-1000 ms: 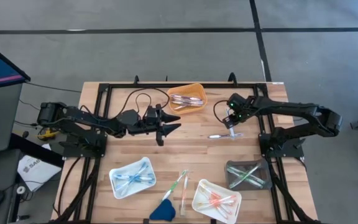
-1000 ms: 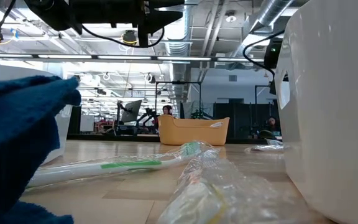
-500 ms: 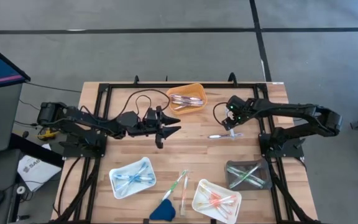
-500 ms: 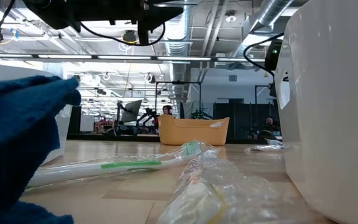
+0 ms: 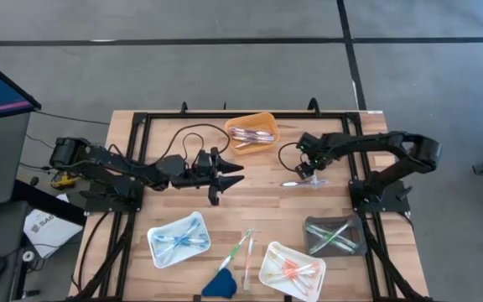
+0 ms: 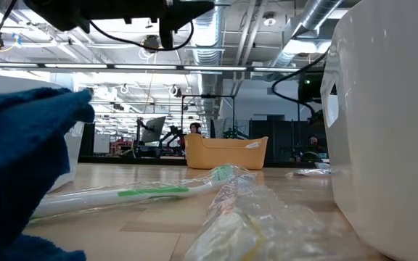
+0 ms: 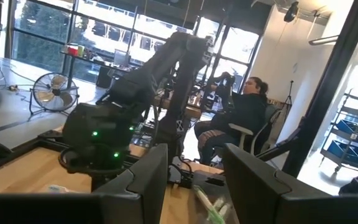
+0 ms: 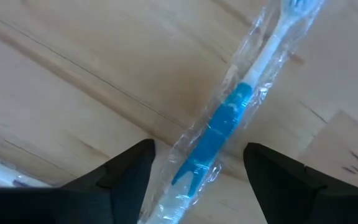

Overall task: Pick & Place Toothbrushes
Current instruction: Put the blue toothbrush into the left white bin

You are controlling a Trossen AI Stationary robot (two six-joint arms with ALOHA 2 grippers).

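A blue toothbrush in a clear wrapper (image 8: 229, 112) lies flat on the wooden table (image 5: 262, 193), right of centre (image 5: 300, 182). My right gripper (image 8: 197, 167) points down over it, open, with one finger on each side of the wrapped handle; I see no touch. In the high view it stands just above the brush (image 5: 307, 169). My left gripper (image 5: 229, 172) hovers open and level over the table's middle, its fingers (image 7: 194, 186) bare. Two more wrapped toothbrushes (image 5: 245, 248) lie near the front edge.
An orange tray (image 5: 252, 132) holding toothbrushes sits at the far edge. Near the front stand a pale blue tray (image 5: 179, 239), a white tray (image 5: 292, 270) and a dark clear tray (image 5: 335, 235), each holding brushes. A dark-blue wedge (image 5: 219, 285) lies at the front. A seated person (image 7: 238, 118) shows beyond the table.
My right gripper has come down toward the wrapped blue toothbrush and shifted a little toward the table's front edge. The toothbrush has stayed where it lay.
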